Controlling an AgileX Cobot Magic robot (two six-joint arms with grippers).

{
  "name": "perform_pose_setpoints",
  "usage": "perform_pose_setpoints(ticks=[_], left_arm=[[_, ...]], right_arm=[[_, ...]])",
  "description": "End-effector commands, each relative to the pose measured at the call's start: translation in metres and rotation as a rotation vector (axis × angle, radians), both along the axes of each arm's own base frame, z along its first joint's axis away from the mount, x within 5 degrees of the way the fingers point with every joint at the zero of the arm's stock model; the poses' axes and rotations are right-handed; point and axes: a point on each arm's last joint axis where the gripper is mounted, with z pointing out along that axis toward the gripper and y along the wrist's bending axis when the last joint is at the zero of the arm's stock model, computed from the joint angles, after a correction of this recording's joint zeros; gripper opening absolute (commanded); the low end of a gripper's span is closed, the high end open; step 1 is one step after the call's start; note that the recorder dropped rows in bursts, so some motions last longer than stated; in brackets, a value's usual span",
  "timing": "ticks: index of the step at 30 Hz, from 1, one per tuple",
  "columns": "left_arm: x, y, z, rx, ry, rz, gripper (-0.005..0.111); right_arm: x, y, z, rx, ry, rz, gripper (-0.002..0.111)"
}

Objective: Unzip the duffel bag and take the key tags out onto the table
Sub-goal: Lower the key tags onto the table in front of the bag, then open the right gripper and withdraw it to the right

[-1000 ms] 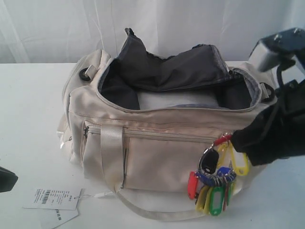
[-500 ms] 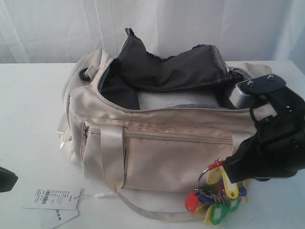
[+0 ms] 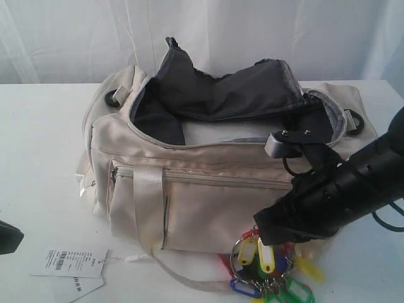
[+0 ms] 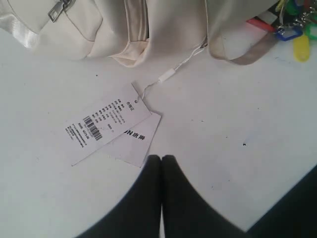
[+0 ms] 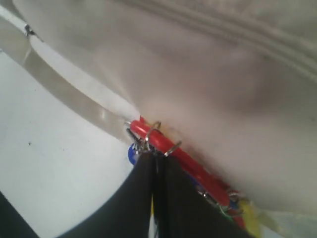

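The cream duffel bag sits unzipped on the white table, its grey lining flap folded up at the back. My right gripper is low in front of the bag's right end, shut on the key tags. The coloured tags lie spread on the tabletop under it. In the right wrist view the closed fingertips pinch the metal rings beside a red tag, against the bag's side. My left gripper is shut and empty, low over the table near the paper price tags.
White barcode price tags lie on the table at the front left, tied by a string to the bag. A ribbon strap loops out in front of the bag. A white curtain hangs behind.
My right gripper has carried the key tags down and to the left, from hanging beside the bag's front pocket to resting on the table. The left arm has not moved.
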Motion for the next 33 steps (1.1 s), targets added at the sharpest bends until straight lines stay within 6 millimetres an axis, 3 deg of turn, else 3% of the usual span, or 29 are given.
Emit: perform_pose_setpoints(ticks=[1, 5, 9, 13, 16, 18, 23, 26, 33], left_arm=[[-0.003, -0.001, 0.0, -0.018, 0.013, -0.002, 0.0], [-0.003, -0.001, 0.0, -0.018, 0.013, -0.002, 0.0], [-0.003, -0.001, 0.0, -0.018, 0.013, -0.002, 0.0], [-0.003, -0.001, 0.0, -0.018, 0.013, -0.002, 0.0], [-0.003, -0.001, 0.0, -0.018, 0.013, -0.002, 0.0], [-0.003, -0.001, 0.0, -0.019, 0.011, -0.001, 0.0], [-0.003, -0.001, 0.0, -0.019, 0.011, -0.001, 0.0], [-0.003, -0.001, 0.0, -0.019, 0.011, -0.001, 0.0], [-0.002, -0.001, 0.001, -0.023, -0.005, 0.004, 0.0]], right_arm=[[0.016, 0.004, -0.019, -0.016, -0.011, -0.049, 0.0], [0.024, 0.008, -0.037, -0.041, 0.044, -0.062, 0.0], [0.025, 0.009, -0.039, -0.039, 0.053, -0.069, 0.0], [0.027, 0.01, -0.036, -0.032, 0.036, -0.055, 0.012], [0.036, 0.015, -0.016, 0.005, -0.035, -0.055, 0.045], [0.039, 0.016, 0.001, 0.035, -0.09, -0.051, 0.052], [0.031, 0.016, 0.053, 0.099, -0.199, 0.015, 0.052], [0.012, 0.009, 0.078, 0.112, -0.215, 0.088, 0.05], [-0.023, -0.007, 0.11, 0.111, -0.262, 0.177, 0.04]])
